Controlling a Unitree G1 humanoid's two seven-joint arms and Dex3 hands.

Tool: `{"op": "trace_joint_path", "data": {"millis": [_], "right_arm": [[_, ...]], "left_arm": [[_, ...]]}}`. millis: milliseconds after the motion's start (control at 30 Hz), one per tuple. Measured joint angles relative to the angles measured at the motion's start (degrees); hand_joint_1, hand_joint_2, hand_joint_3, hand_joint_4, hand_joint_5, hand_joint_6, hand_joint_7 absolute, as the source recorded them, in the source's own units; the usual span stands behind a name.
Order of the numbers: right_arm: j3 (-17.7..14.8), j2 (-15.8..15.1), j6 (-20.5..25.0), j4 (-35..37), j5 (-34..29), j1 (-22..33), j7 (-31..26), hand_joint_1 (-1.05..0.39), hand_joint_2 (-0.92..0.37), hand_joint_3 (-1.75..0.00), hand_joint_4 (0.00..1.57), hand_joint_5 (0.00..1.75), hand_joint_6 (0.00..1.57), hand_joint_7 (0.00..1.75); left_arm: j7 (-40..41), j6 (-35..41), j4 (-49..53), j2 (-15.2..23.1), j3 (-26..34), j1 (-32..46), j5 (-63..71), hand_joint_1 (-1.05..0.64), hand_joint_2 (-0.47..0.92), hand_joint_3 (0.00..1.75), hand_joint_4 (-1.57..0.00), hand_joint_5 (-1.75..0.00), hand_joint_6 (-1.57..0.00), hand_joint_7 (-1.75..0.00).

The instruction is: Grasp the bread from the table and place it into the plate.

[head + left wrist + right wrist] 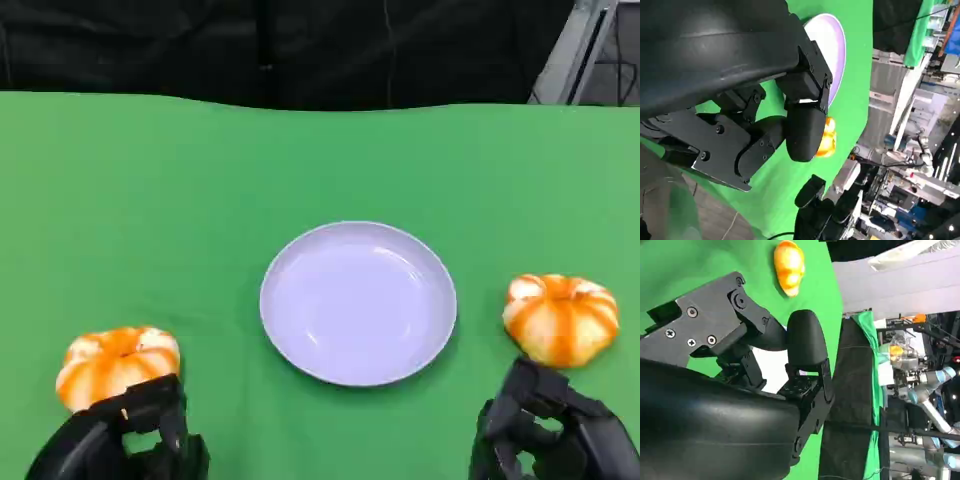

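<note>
Two bread rolls, the left roll (117, 365) and right roll (561, 317), flank my plate (358, 302) on the green worktop (180, 200). My left hand (125, 440) and right hand (555, 430) hold nothing; the left is closed, the right nearly closed.

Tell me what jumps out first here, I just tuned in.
A pale empty plate sits mid-table on the green cloth. An orange-striped bread roll lies on each side of it: one just ahead of the left hand, the other just ahead of the right hand.

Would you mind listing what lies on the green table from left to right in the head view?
Left bread → plate → right bread.
</note>
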Motion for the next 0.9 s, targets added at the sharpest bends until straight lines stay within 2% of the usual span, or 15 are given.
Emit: {"op": "trace_joint_path", "data": {"millis": [833, 867, 900], "right_arm": [[0.0, 0.0, -0.1, 0.1, 0.1, -0.1, 0.1, -0.15, -0.57, -1.19, 0.85, 1.75, 0.68, 1.68], [0.0, 0.0, -0.1, 0.1, 0.1, -0.1, 0.1, -0.15, -0.57, -1.19, 0.85, 1.75, 0.68, 1.68], [0.0, 0.0, -0.1, 0.1, 0.1, -0.1, 0.1, -0.15, -0.57, -1.19, 0.85, 1.75, 0.68, 1.68]], "left_arm": [[0.0, 0.0, 0.4, 0.0, -0.1, -0.2, 0.1, -0.12, 0.59, 1.18, -0.89, -1.75, -0.78, -1.67], [0.0, 0.0, 0.4, 0.0, -0.1, -0.2, 0.1, -0.26, 0.72, 0.74, -0.74, -1.33, -0.73, -1.12], [0.3, -0.5, 0.3, 0.0, -0.1, -0.1, 0.8, -0.32, 0.82, 0.49, -0.72, -1.04, -0.79, -0.71]]}}
